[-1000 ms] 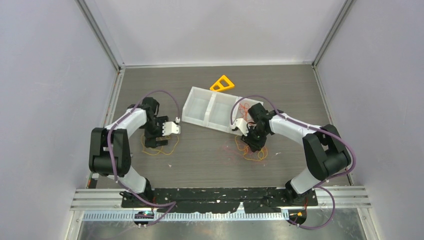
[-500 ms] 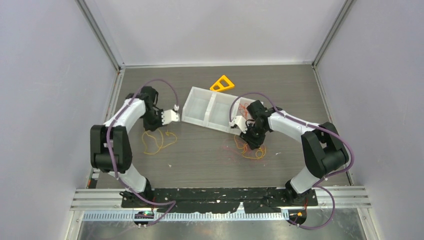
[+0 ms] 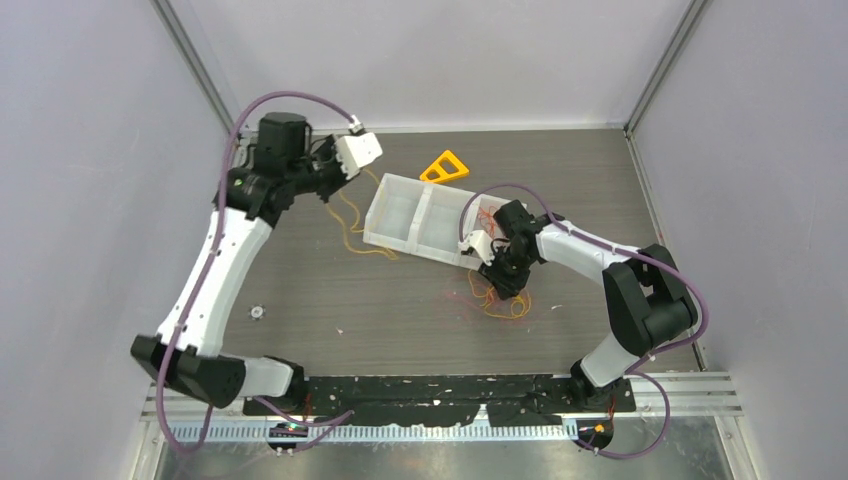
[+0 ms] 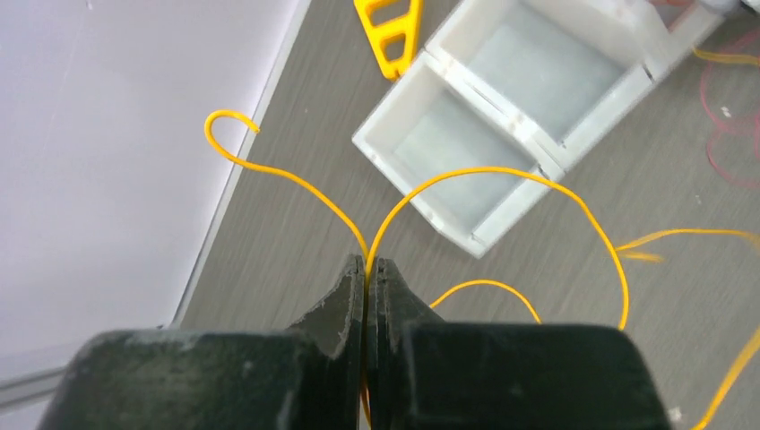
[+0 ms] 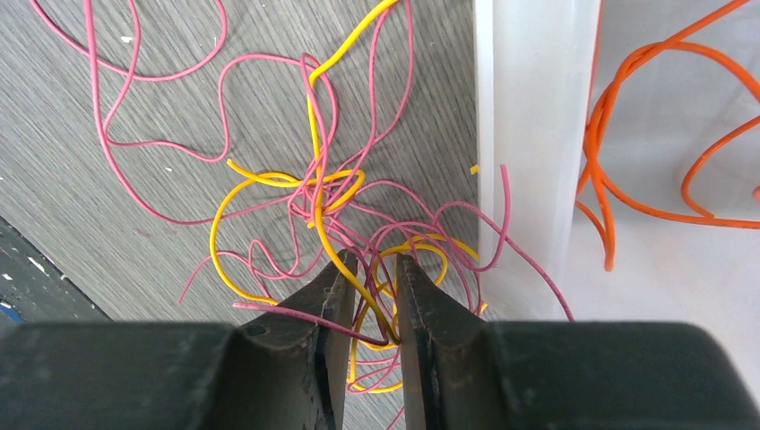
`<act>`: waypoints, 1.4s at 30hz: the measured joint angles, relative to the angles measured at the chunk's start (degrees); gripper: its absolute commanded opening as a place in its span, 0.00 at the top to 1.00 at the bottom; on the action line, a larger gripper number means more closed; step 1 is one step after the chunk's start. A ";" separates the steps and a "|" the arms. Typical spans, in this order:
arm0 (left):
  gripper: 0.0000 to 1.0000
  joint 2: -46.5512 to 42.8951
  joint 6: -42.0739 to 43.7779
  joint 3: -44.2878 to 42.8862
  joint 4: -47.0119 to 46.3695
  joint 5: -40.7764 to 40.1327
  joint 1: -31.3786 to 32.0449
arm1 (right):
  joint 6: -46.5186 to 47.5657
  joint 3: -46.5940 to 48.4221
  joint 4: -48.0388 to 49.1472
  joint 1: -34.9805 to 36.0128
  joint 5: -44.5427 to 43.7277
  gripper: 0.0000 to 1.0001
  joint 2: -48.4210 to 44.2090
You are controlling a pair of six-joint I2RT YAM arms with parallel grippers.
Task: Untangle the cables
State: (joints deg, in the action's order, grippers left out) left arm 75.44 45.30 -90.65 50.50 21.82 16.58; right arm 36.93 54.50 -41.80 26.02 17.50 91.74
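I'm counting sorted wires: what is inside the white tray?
Two compartments of the white tray look empty; the third holds orange cable loops, partly covered by the right arm.

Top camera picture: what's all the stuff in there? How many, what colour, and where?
table: one, grey-brown, under everything.
white bin: one, white, mid-table.
yellow triangle: one, yellow, behind the bin.
yellow cable: one, yellow, hanging in the air left of the bin.
cable tangle: one, pink and yellow, on the table at the bin's right end.
orange cable: at least one, orange, inside the bin's right compartment.
small round thing: one, greyish, table's left side.
arms: two, white and black, near edge.
left hand: one, black, up high, shut on the yellow cable.
right hand: one, black, in the tangle, strands between its fingers.
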 measured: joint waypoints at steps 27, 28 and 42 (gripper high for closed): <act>1.00 29.83 -4.33 5.75 -43.04 -36.57 16.39 | -1.55 0.90 -0.55 -1.97 1.11 0.71 -2.25; 1.00 30.84 -4.83 5.92 -43.39 -37.90 16.98 | -1.53 0.92 -0.52 -2.14 1.22 0.71 -2.27; 1.00 38.66 -25.68 -2.38 -27.32 -38.51 16.57 | -1.09 0.94 -0.72 -4.42 2.21 0.71 -2.27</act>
State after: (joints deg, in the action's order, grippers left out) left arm 114.10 19.62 -93.03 23.18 -16.69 33.15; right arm 35.83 55.44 -42.52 21.61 19.70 89.47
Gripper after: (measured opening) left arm 0.013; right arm 0.290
